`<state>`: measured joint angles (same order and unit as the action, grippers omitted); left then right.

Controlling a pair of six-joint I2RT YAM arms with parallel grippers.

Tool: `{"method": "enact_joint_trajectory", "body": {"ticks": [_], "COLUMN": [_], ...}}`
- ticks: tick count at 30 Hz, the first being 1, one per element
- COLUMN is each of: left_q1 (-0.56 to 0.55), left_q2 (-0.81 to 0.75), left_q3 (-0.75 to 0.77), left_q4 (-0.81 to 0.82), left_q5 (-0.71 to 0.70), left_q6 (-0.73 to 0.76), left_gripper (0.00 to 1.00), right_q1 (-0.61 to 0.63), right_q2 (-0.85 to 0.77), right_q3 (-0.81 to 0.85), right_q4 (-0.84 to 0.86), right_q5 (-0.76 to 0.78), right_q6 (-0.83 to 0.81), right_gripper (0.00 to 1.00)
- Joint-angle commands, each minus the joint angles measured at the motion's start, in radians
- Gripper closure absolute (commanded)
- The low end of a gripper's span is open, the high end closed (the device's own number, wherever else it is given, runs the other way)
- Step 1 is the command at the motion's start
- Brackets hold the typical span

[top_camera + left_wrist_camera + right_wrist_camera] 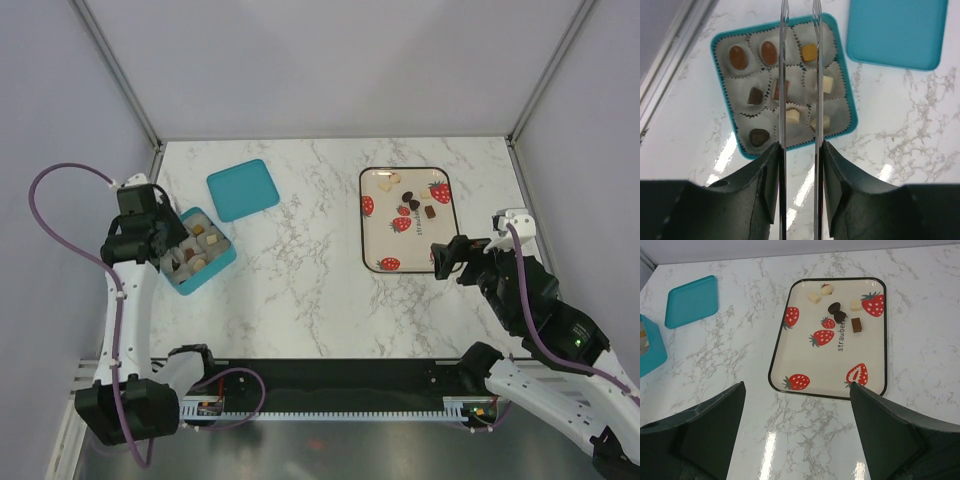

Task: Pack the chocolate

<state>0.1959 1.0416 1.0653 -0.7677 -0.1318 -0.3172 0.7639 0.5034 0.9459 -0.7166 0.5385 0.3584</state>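
Note:
My left gripper point(800, 150) is shut on long silver tongs point(782, 75), which reach over a teal box point(853, 107) of paper cups; the tong tips run out of view. Several chocolate pieces point(769, 52), brown and cream-white, lie in the cups. In the top view this gripper point(160, 240) hangs over the box point(222, 264) at the left. More chocolate point(836, 312) lies on the strawberry-print tray point(800, 355). My right gripper point(797, 385) is open and empty above the table, just short of the tray's near edge. From above, it point(447, 257) stands by the tray's point(375, 215) near right corner.
The teal lid point(243, 189) lies flat on the marble table behind and right of the box. It also shows in the left wrist view as the lid point(897, 32) and in the right wrist view as the lid point(691, 301). Frame posts stand at the back corners.

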Motion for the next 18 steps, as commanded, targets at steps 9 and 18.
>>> {"method": "enact_joint_trajectory", "body": {"ticks": [9,18], "left_q1": [-0.641,-0.825], "left_q2": [0.113,0.33], "left_q3": [-0.007,0.007], "left_q4": [0.139,0.339], "left_q5": [-0.097,-0.106], "left_q6": [-0.196,-0.217], "left_gripper": [0.55,0.55], "right_q1": [0.006,0.006], "right_q2": [0.079,0.155], "right_q3": [0.093,0.114], "right_q4": [-0.066,-0.098], "right_q5": [-0.006,0.028], "right_q6": [0.066,0.126], "right_gripper": [0.06,0.07]}}
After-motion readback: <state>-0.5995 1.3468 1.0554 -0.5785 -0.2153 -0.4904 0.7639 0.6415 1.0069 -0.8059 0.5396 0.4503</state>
